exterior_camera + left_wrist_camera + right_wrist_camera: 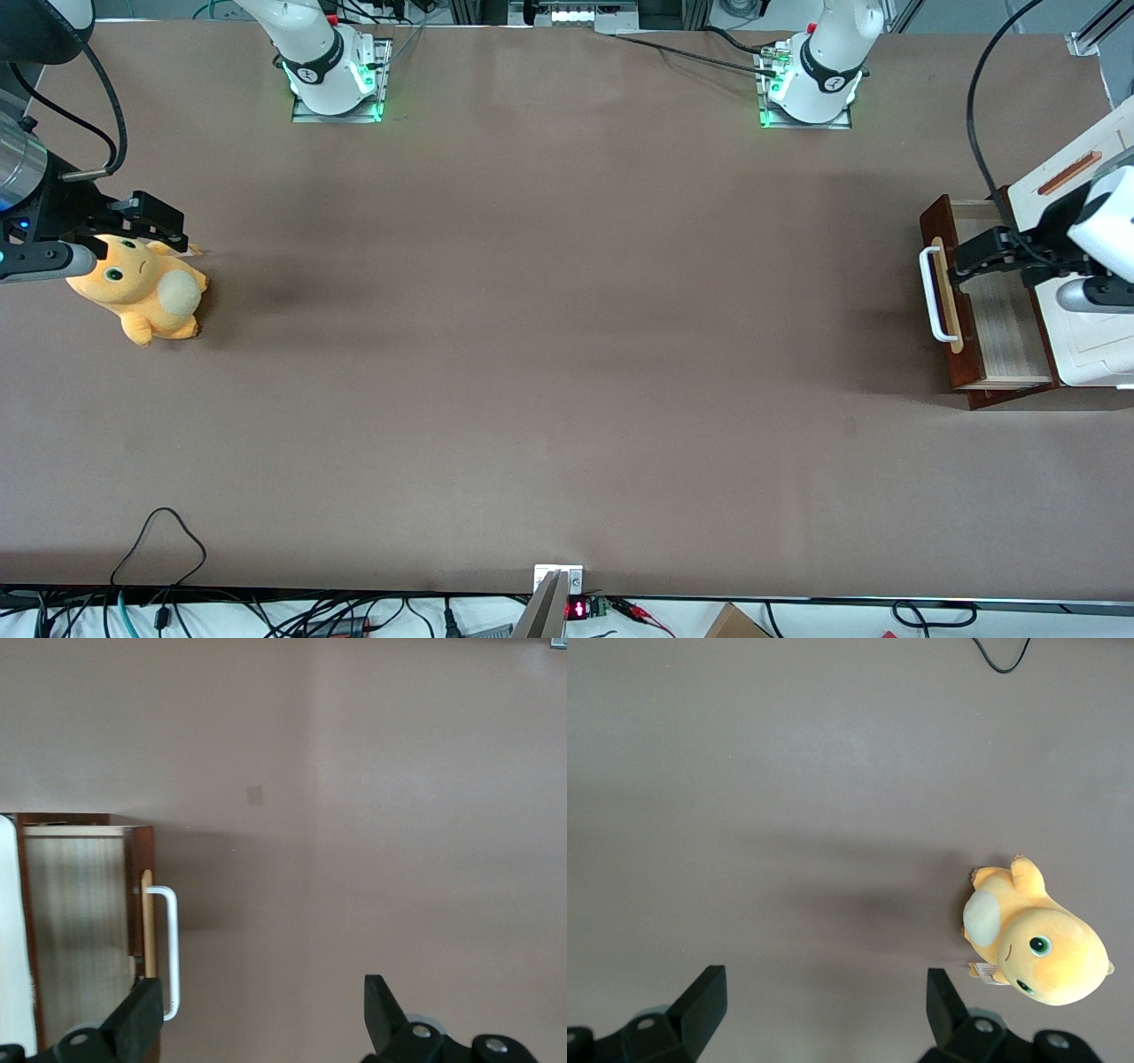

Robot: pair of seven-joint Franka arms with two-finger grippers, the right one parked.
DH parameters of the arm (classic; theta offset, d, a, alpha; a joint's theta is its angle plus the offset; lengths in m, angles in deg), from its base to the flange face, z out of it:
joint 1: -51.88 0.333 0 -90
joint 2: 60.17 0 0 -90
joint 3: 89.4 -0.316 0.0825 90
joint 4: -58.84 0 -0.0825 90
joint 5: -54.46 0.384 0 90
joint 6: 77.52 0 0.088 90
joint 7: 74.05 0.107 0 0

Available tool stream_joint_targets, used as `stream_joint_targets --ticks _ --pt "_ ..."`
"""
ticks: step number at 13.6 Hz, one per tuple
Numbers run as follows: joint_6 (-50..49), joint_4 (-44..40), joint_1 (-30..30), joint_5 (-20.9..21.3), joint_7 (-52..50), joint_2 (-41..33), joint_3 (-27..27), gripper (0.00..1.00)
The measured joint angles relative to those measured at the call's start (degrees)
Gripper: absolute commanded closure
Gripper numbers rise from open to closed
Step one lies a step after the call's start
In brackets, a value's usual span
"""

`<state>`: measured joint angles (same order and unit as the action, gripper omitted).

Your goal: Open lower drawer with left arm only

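The lower drawer (1001,328) stands pulled out of the cabinet (1094,341) at the working arm's end of the table, its light wood inside showing. Its dark reddish-brown front (941,232) carries a white loop handle (930,297). The left arm's black gripper (961,266) hovers above the drawer's front edge, open and holding nothing. In the left wrist view the drawer (80,930) and handle (171,948) lie beside one finger (142,1014). The gripper (263,1010) is open wide over bare table, and its fingers touch neither drawer nor handle.
An orange plush toy (142,288) lies at the parked arm's end of the table, also seen in the right wrist view as the plush toy (1032,948). A black cable loop (159,540) lies near the table's front edge. The two arm bases (337,75) (815,80) sit farthest from the camera.
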<state>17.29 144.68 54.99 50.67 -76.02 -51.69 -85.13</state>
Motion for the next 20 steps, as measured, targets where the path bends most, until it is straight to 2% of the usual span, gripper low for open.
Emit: stream_joint_targets --ticks 5,9,20 --pt "1.49 3.09 0.00 0.00 -0.38 -2.48 0.98 0.00" --pt "7.05 10.03 0.02 0.00 0.78 -6.16 0.99 0.00" --pt "3.59 8.63 0.16 0.07 0.25 -8.15 0.49 0.00"
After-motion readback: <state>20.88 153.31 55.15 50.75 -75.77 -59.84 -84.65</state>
